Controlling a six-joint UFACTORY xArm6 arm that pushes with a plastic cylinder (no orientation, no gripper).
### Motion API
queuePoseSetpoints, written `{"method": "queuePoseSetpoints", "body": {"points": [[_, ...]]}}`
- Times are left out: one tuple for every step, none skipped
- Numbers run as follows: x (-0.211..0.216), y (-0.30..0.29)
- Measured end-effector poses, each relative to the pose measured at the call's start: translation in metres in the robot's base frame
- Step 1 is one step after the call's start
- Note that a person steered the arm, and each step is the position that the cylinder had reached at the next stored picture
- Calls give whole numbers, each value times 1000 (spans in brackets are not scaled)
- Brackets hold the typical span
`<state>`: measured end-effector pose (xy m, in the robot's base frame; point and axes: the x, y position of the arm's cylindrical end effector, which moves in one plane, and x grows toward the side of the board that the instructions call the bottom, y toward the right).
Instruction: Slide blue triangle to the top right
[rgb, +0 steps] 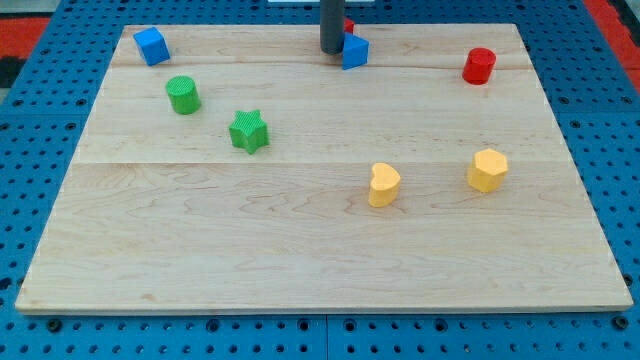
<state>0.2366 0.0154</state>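
The blue triangle (355, 51) sits near the view's top, a little right of centre, on the wooden board (300, 240). My tip (331, 51) is at the end of the dark rod, touching or almost touching the triangle's left side. A small red block (349, 27) shows just behind the triangle, mostly hidden by the rod. A red cylinder (479, 66) stands toward the view's top right.
A blue cube (151, 46) is at the top left. A green cylinder (183, 95) and a green star (248, 131) lie left of centre. A yellow heart (384, 185) and a yellow hexagon (487, 170) lie right of centre.
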Motion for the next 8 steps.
{"method": "queuePoseSetpoints", "body": {"points": [[0,1],[15,1],[22,12],[22,41],[22,75],[4,94],[-24,94],[-45,94]]}}
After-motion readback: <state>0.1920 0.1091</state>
